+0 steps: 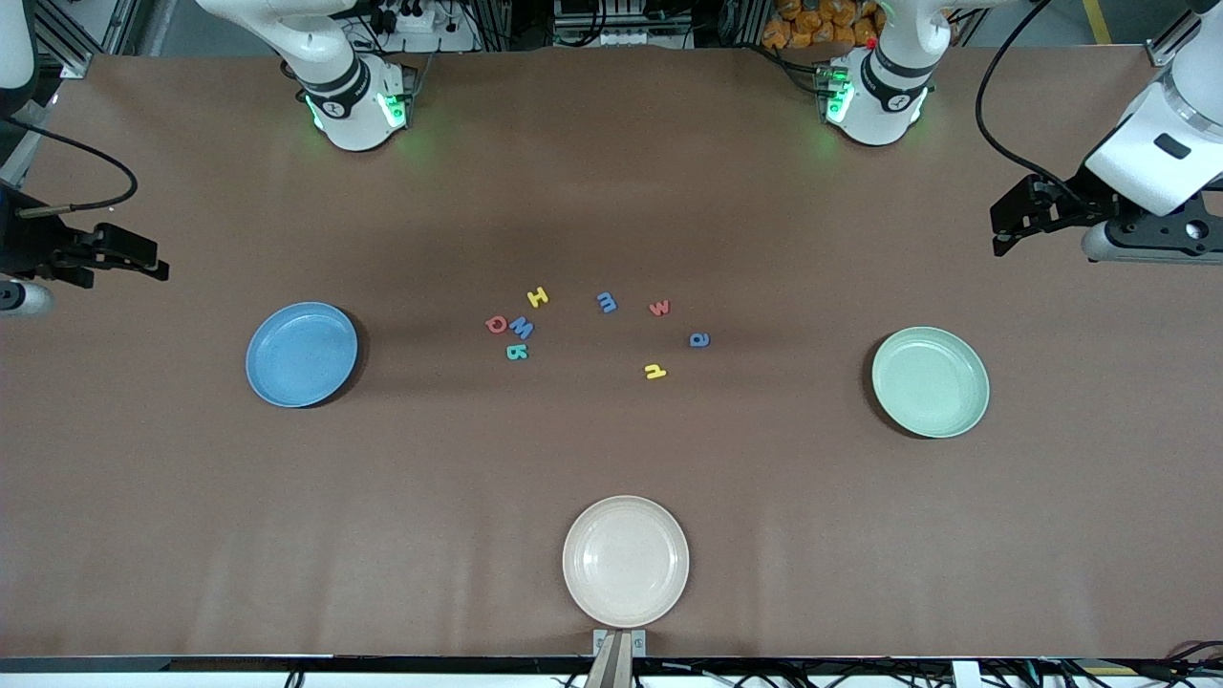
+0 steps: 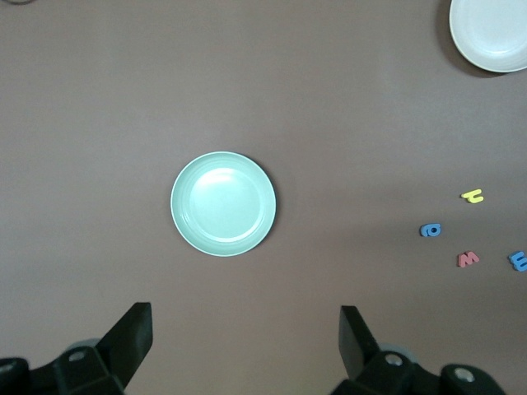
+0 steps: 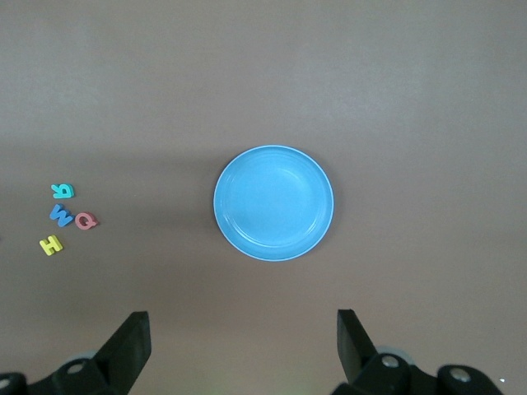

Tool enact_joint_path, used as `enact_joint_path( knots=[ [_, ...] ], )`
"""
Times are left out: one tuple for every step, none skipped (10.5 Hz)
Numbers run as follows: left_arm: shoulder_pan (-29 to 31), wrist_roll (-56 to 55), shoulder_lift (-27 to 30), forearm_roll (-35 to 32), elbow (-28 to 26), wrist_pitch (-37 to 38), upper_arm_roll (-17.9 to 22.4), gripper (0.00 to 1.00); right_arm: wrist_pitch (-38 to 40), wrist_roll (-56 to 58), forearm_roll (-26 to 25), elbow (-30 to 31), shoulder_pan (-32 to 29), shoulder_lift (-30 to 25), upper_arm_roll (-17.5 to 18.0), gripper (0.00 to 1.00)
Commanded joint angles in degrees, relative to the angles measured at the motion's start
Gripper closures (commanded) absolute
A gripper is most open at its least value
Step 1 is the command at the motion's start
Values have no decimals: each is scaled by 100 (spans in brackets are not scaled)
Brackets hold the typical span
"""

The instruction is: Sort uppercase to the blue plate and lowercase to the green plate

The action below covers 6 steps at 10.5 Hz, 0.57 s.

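Observation:
Four uppercase letters cluster mid-table: yellow H (image 1: 538, 297), red Q (image 1: 495, 324), blue W (image 1: 522, 329) and teal R (image 1: 517, 353). Toward the left arm's end lie the lowercase blue m (image 1: 607, 302), red w (image 1: 659, 308), blue a (image 1: 699, 339) and yellow h (image 1: 654, 372). The blue plate (image 1: 301, 354) and the green plate (image 1: 930, 381) hold nothing. My left gripper (image 1: 1001, 232) hangs open over bare table past the green plate (image 2: 223, 203). My right gripper (image 1: 148, 260) hangs open over bare table past the blue plate (image 3: 274, 202).
A cream plate (image 1: 626, 560) sits near the table's front edge, nearer the front camera than the letters. The two arm bases (image 1: 358, 105) (image 1: 874, 100) stand along the table's back edge.

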State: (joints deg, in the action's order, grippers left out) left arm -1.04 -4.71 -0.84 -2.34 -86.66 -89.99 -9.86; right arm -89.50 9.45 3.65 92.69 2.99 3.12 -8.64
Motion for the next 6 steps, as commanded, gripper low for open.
enact_joint_path(
  knots=[
    [34, 137, 40, 102, 17, 78, -7, 0, 29, -22, 75, 29, 0, -83, -6, 0],
    [25, 137, 41, 102, 17, 78, -7, 0, 29, -22, 75, 29, 0, -83, -6, 0],
    [25, 137, 41, 93, 17, 78, -7, 0, 29, -22, 75, 29, 0, -83, -6, 0],
    [25, 137, 32, 76, 17, 78, -7, 0, 29, -22, 75, 29, 0, -92, -6, 0],
    [25, 137, 32, 58, 17, 78, -7, 0, 29, -22, 75, 29, 0, -83, -6, 0],
    [25, 146, 32, 58, 17, 78, -7, 0, 29, -22, 75, 29, 0, -83, -6, 0]
  ],
)
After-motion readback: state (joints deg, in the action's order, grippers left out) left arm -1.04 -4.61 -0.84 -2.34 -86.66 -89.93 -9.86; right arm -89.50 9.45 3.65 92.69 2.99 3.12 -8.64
